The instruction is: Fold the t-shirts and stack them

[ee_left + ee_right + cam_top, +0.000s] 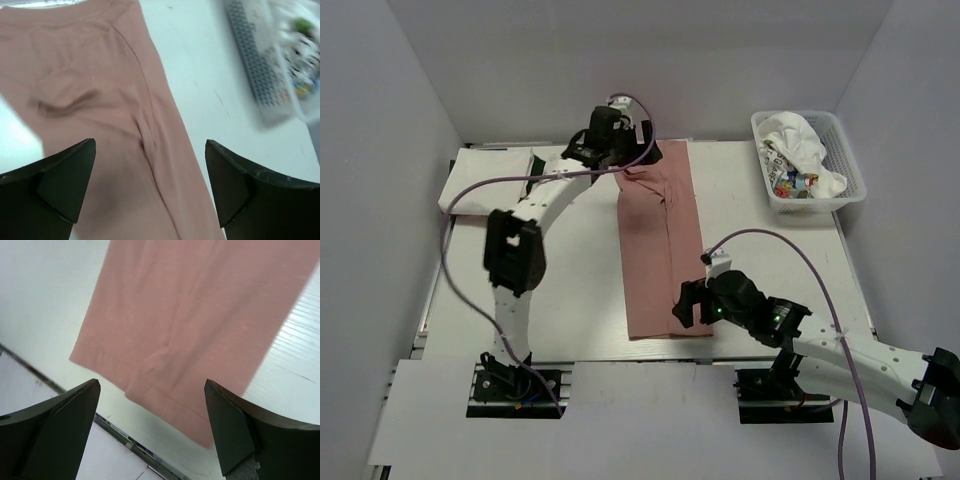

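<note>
The left fingers (60, 185) over the collar (75, 12) and right fingers (55, 430) over the hem (150, 395) hang released above the pink t-shirt (660, 250), the left ones still moving fast.

The lengthwise-folded pink t-shirt (658, 250) runs from the left gripper (620, 160) — far end — to the right gripper (683, 307).

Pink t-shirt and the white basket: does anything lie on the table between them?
No. The strip of table between the pink t-shirt and the basket is bare, seen in the top external view and also in the left wrist view.
</note>
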Available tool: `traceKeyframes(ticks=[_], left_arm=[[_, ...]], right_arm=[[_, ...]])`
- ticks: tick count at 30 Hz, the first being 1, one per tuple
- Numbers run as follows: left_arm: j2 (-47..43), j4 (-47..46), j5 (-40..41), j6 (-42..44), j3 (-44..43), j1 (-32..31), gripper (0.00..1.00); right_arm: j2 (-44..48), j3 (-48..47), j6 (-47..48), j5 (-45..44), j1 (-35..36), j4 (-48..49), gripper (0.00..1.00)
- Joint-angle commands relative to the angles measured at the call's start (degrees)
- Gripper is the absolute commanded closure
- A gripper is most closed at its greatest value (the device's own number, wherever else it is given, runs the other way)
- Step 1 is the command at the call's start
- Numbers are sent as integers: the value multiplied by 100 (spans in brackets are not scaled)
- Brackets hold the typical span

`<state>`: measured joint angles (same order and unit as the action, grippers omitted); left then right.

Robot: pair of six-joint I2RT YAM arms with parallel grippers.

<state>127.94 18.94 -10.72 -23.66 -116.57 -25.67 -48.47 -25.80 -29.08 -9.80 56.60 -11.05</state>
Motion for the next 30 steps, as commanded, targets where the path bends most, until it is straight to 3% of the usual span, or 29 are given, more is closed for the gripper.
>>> traceKeyframes(ticks=[1, 4, 9, 11, 15, 20, 24, 27, 28, 30], left_arm=[[-2103, 348, 543, 372, 1553, -245, 0], [-3419, 242, 720, -136, 3853, -465, 0], [-4593, 592, 97, -990, 5984, -1131, 0], [-4908, 1039, 96, -1570, 6364, -1378, 0], [-5183, 1042, -131, -2387, 7575, -2106, 0], [-4702, 928, -185, -2661, 7711, -2723, 4], [-4278, 691, -185, -2661, 7641, -2978, 19], [-4102, 690, -1, -2714, 7536, -3031, 38], [-4015, 786, 104, -2714, 7535, -3032, 54], [-4014, 875, 306, -2714, 7535, -3032, 68]], right_arm=[[267, 57, -686, -839, -26, -494, 10], [461, 40, -1002, -1144, -52, -1082, 10], [514, -179, -1380, -769, -35, -2172, 10], [469, -154, -1625, -576, -35, -2444, 10], [339, 110, -1723, -224, -44, -2271, 10], [233, 128, -1811, -539, -70, -2226, 10], [127, 260, -1935, -558, -61, -2112, 17], [-48, 304, -1970, -540, -53, -1998, 25], [-118, 356, -1961, -523, -61, -1798, 31], [-180, 409, -1970, -505, -79, -1656, 36]])
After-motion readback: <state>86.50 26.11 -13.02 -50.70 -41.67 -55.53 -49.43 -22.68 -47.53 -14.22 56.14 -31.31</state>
